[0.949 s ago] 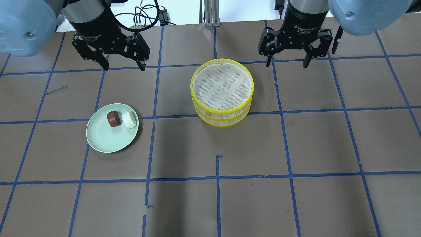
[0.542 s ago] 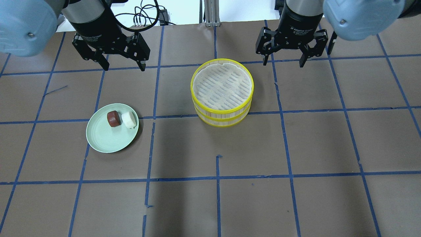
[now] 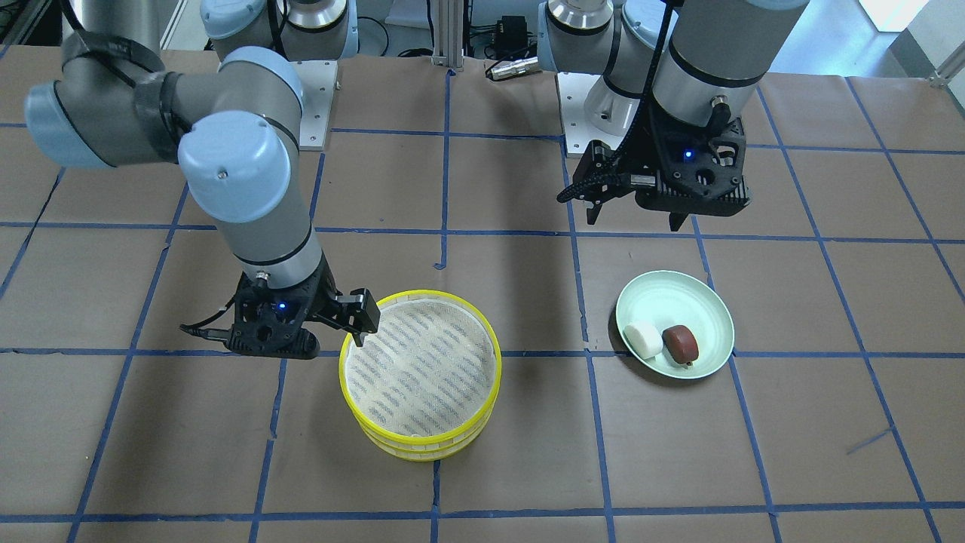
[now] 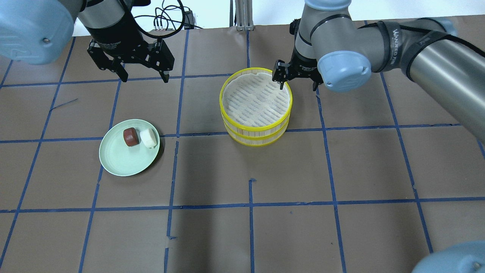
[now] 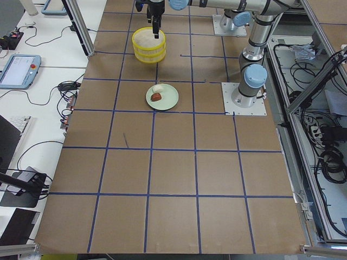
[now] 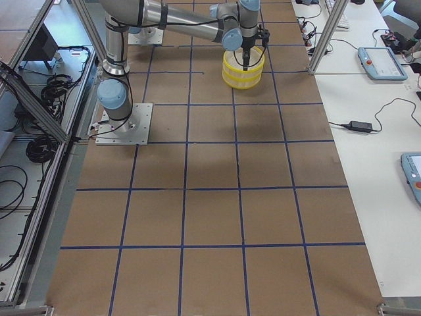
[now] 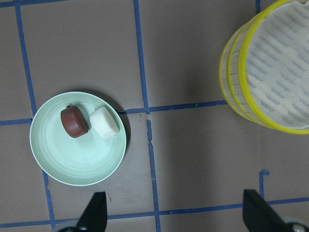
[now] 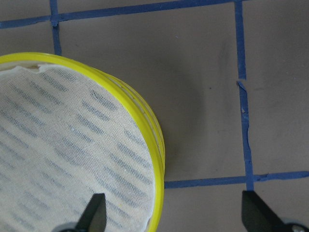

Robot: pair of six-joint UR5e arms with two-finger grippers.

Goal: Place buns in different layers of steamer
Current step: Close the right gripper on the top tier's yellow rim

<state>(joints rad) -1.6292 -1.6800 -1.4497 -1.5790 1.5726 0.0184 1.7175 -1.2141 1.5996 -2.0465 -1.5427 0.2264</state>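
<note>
Hanging left claw: jaws wide apart, holding nothing.
Plate: ahead of and below left claw; brown bun touches white bun near its rim.
Trays: stacked, bare table all round.
Right claw: spread, holding nothing, straddling top rim; one finger over mesh, other outside.

Yellow-rimmed steamer trays, white bun, reddish-brown bun, pale green plate, blue-gridded brown table.
</note>
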